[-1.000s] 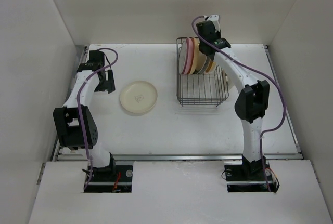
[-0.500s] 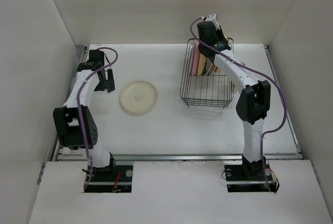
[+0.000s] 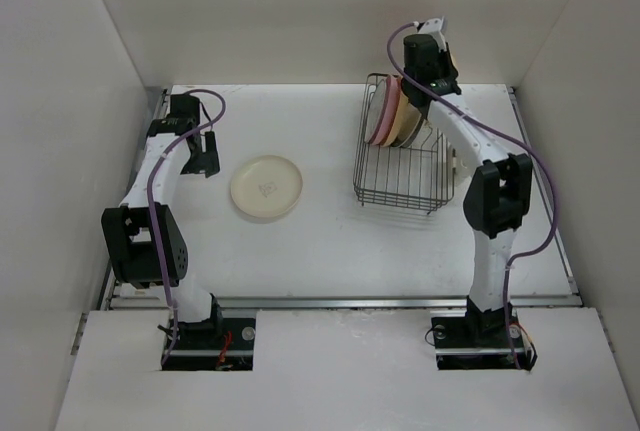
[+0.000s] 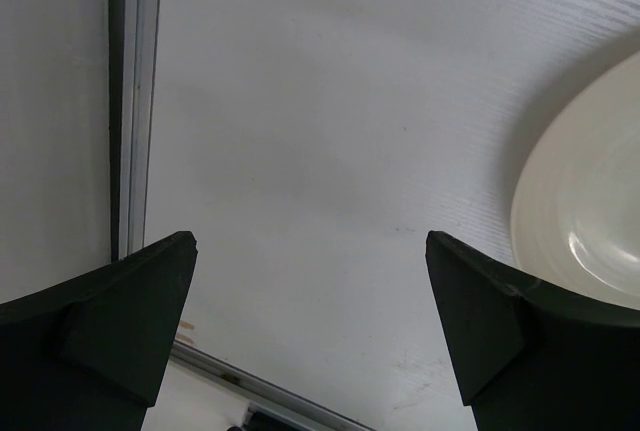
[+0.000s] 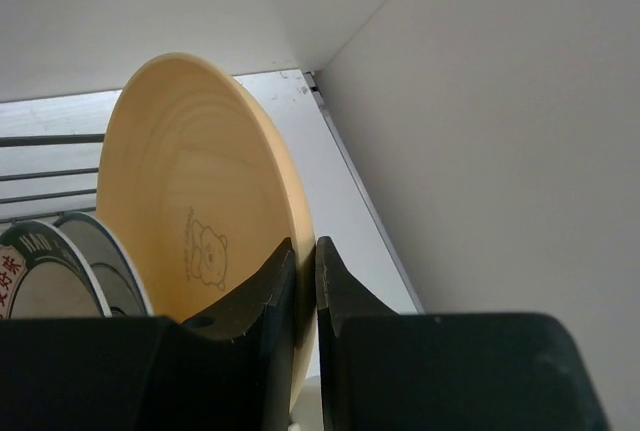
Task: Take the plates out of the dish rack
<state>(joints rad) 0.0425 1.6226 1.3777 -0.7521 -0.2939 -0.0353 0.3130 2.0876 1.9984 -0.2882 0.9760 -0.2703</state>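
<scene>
The dark wire dish rack (image 3: 400, 176) stands at the back right of the table. Several plates stand on edge in it, a white one leftmost, then a pink one (image 3: 377, 116). My right gripper (image 3: 432, 59) is above the rack's back edge. In the right wrist view it (image 5: 305, 246) is shut on the rim of a yellow plate (image 5: 190, 171) with a bear motif. Two white plates with dark rims (image 5: 50, 271) stand beside it. A cream plate (image 3: 266, 187) lies flat on the table at centre left. My left gripper (image 3: 205, 156) is open and empty just left of it, with the plate's edge (image 4: 590, 211) at its right.
The enclosure's white walls close in the table at the back and both sides. The right wall (image 5: 500, 101) is close to my right gripper. A metal rail (image 4: 135, 101) runs along the table's left edge beside my left gripper.
My right gripper has moved right and up with the yellow plate. The rack has slid to the right with it. The left arm has not moved.
</scene>
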